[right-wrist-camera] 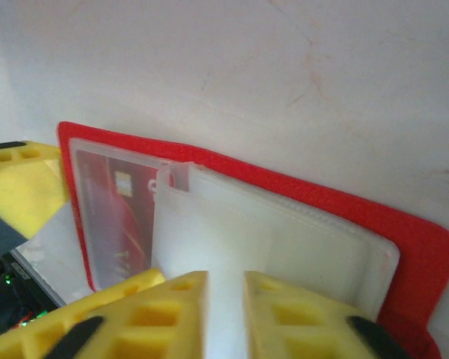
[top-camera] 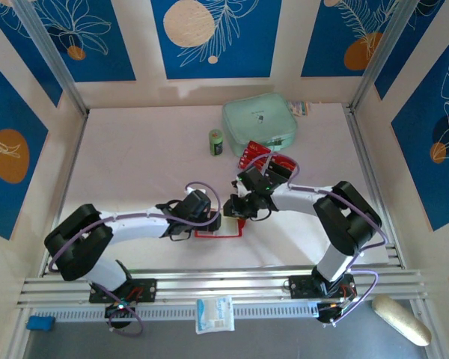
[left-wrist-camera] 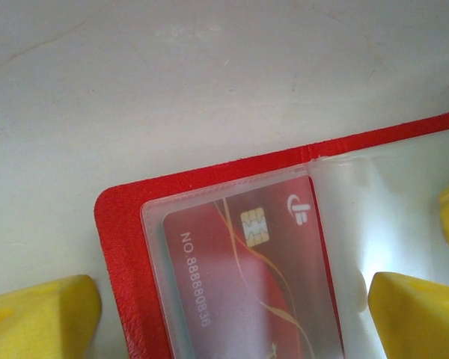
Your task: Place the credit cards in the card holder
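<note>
The limp card holder (left-wrist-camera: 120, 254) lies between the left gripper's (left-wrist-camera: 232, 318) wide-spread jaws, a stiff, slick credit card (left-wrist-camera: 239, 277) sleeved inside — the right gripper (right-wrist-camera: 226, 307), barely parted, straddles its floppy pocket edge (right-wrist-camera: 232, 239), likely the spot to pinch — held or not, I cannot tell.

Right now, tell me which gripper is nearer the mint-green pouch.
Right. The right gripper is below and slightly left of the mint-green pouch in the top view; the left gripper lies further left and lower.

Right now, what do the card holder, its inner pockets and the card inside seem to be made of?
The card holder looks like matte red faux leather, without shine. Its pockets are frosted clear plastic, see-through. The card seems red plastic with a gold chip.
</note>
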Robot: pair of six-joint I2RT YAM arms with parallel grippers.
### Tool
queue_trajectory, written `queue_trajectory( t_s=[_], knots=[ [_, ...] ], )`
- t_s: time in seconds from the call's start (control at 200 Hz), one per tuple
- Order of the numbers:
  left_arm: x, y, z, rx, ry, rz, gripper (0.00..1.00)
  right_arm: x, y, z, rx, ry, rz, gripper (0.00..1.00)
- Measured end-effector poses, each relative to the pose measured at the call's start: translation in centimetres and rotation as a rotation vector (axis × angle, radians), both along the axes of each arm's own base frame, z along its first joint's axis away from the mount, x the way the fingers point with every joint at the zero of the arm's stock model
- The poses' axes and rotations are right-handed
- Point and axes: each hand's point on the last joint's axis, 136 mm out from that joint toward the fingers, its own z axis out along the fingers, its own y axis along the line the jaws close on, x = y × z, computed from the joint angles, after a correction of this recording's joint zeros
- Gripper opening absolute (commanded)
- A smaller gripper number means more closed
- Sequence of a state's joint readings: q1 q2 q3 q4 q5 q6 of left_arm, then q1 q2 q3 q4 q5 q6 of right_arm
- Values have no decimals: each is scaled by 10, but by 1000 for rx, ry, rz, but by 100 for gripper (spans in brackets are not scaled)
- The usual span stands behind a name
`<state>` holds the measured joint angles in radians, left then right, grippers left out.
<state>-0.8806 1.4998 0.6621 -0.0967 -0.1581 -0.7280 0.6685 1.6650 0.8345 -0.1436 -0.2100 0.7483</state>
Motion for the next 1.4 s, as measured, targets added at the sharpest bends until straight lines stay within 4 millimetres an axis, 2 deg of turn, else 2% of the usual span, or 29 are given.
queue_trajectory(
  t_s=[0.215,0.32,0.99,1.17,1.28,1.4],
  knots=[
    [0,1,0,1,-3,1,92,-4,-4,-6,-1,17,-19,39],
    [0,1,0,1,-3,2,92,-3,-3,-5,5,16,-25,39],
    [-1,2,1,0,-9,3,93,-6,8,-4,32,69,9,31],
    [-6,10,6,4,-9,4,94,-11,15,1,24,72,35,31],
    [-11,18,12,6,-17,9,96,-15,21,6,27,66,54,37],
    [-14,28,24,2,-42,19,98,-17,26,13,31,62,64,53]
  ],
)
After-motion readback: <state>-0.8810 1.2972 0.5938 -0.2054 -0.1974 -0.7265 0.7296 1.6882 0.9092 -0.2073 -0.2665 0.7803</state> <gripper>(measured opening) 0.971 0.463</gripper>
